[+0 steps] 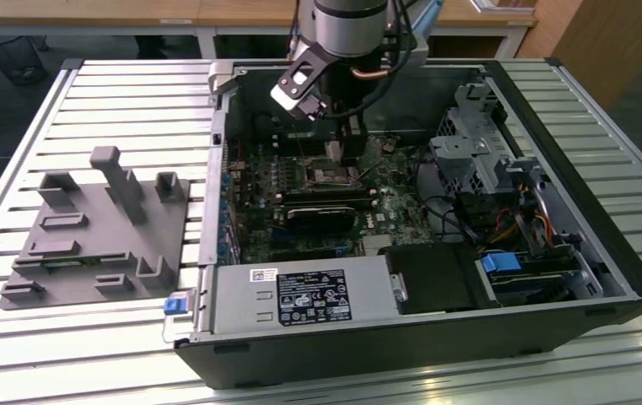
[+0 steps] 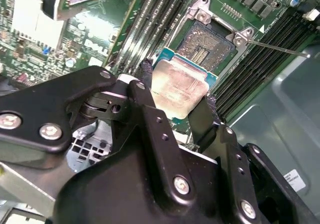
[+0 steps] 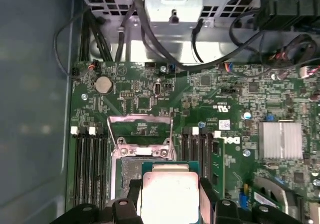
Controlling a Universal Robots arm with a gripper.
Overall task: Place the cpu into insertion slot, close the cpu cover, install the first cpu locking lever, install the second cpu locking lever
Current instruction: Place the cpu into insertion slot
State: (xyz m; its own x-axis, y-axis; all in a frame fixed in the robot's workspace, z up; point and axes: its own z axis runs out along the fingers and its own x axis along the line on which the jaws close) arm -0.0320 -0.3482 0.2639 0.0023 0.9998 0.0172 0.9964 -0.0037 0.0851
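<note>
My gripper (image 2: 177, 92) is shut on the cpu (image 2: 179, 86), a flat square chip with a pale metal top, with one black finger on each side edge. The chip hangs level, close above the green motherboard. In both wrist views it overlaps one edge of the insertion slot (image 2: 206, 38), whose dark centre is bare. In the first wrist view, the cpu (image 3: 170, 191) sits in front of the insertion slot (image 3: 131, 168), and the silvery cpu cover (image 3: 140, 117) is swung open behind it. A thin locking lever (image 2: 277, 49) juts out beside the socket. In the exterior view, my gripper (image 1: 349, 152) reaches into the case above the insertion slot (image 1: 332, 175).
The open black computer case (image 1: 590, 253) lies on a slatted metal table. A power supply (image 1: 298, 297) lies along its near side, and a drive cage with cables (image 1: 484, 160) on the exterior view's right. Long memory slots (image 3: 89, 169) flank the socket. A grey fixture (image 1: 95, 228) sits outside the case.
</note>
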